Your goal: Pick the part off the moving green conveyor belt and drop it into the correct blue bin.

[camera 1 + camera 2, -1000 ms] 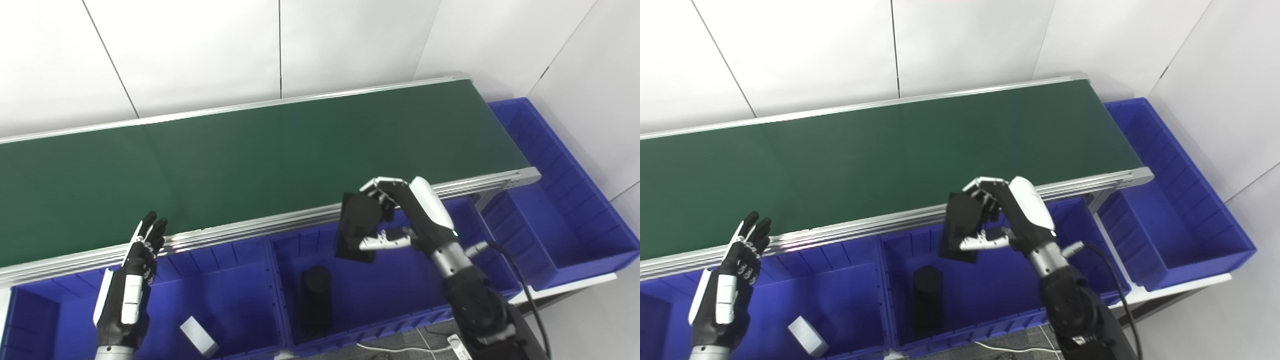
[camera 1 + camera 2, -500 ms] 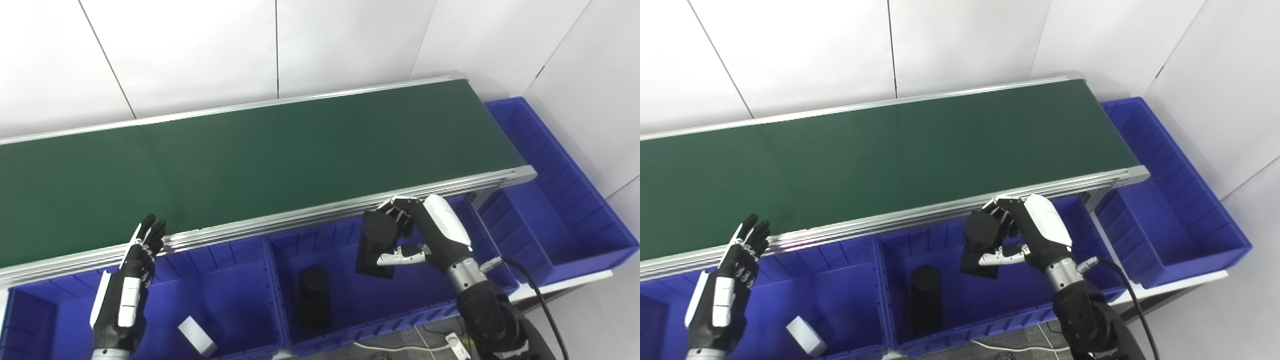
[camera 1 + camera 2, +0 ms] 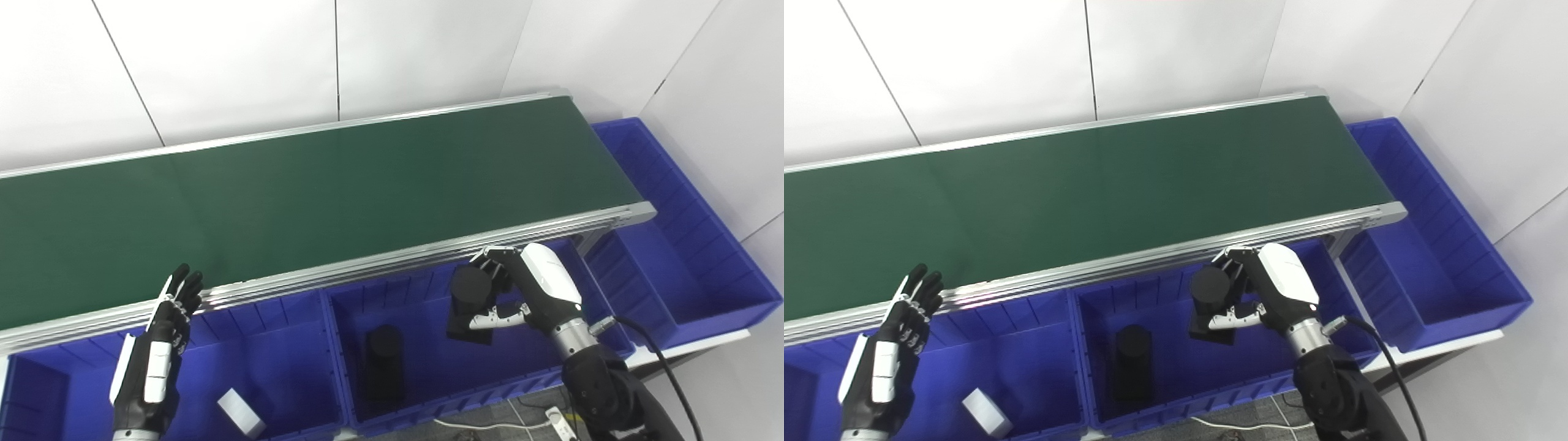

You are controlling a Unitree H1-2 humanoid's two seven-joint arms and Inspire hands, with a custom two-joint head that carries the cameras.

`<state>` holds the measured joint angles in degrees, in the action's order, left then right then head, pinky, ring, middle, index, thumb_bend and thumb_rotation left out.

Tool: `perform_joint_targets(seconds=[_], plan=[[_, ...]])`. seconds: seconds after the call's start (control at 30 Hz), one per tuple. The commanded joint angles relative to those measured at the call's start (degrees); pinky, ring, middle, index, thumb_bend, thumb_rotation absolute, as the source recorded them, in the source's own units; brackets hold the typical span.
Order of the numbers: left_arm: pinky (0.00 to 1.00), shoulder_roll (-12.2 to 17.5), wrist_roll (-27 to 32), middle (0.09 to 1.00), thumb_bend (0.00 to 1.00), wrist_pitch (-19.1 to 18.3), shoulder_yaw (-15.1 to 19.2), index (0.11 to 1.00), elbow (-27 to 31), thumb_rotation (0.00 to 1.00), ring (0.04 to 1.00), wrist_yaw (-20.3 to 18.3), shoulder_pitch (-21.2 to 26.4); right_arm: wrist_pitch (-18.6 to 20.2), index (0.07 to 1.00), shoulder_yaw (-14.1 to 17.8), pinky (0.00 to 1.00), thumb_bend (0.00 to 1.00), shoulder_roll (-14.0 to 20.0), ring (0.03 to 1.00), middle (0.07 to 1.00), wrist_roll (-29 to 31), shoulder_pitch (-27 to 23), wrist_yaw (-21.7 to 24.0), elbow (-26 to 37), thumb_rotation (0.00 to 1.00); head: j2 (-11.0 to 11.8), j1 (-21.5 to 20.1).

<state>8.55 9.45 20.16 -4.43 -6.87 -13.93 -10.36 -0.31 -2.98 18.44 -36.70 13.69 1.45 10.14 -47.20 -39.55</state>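
My right hand (image 3: 527, 288) is shut on a black part (image 3: 468, 303), a round top on a flat square base, and holds it above the middle blue bin (image 3: 422, 401), just in front of the conveyor's near rail. It also shows in the right eye view (image 3: 1209, 303). The green conveyor belt (image 3: 306, 190) carries nothing. A similar black part (image 3: 386, 364) lies in the same bin. My left hand (image 3: 153, 367) is open and empty, raised over the left blue bin (image 3: 202, 367) by the near rail.
A white block (image 3: 240, 411) lies in the left bin. A long blue bin (image 3: 692, 245) stands at the belt's right end. White wall panels stand behind the belt. A black cable (image 3: 664, 367) hangs from my right wrist.
My right hand has carried the black part right and down, from over the belt's near rail to over the middle bin. The left hand has stayed in place. The camera shifted a little.
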Motion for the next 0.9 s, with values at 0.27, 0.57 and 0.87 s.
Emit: perform_joint_targets(seconds=[0.27,0.57,0.87], plan=[[0.98,0.1,0.2,0.943,0.68,1.7,0.1,0.965,1.8,0.96,0.962,-0.8,0.4,6.2,0.827,-0.7,0.97,0.97,2.7,0.894,0.883,-4.0,-0.4,6.2,4.5,0.65,0.1,0.4],[0.97,0.0,-0.2,0.943,0.68,2.0,0.1,0.962,1.5,0.97,0.957,-0.7,0.3,5.7,0.822,-0.3,0.90,0.96,2.5,0.863,0.870,-3.8,-0.2,6.3,4.5,0.62,0.2,0.7],[0.96,-0.3,-0.6,0.937,0.67,3.5,0.0,0.959,0.4,0.96,0.951,-0.6,0.4,2.0,0.817,0.0,0.72,0.96,0.8,0.819,0.848,0.3,0.2,4.0,6.5,0.60,0.7,2.9]])
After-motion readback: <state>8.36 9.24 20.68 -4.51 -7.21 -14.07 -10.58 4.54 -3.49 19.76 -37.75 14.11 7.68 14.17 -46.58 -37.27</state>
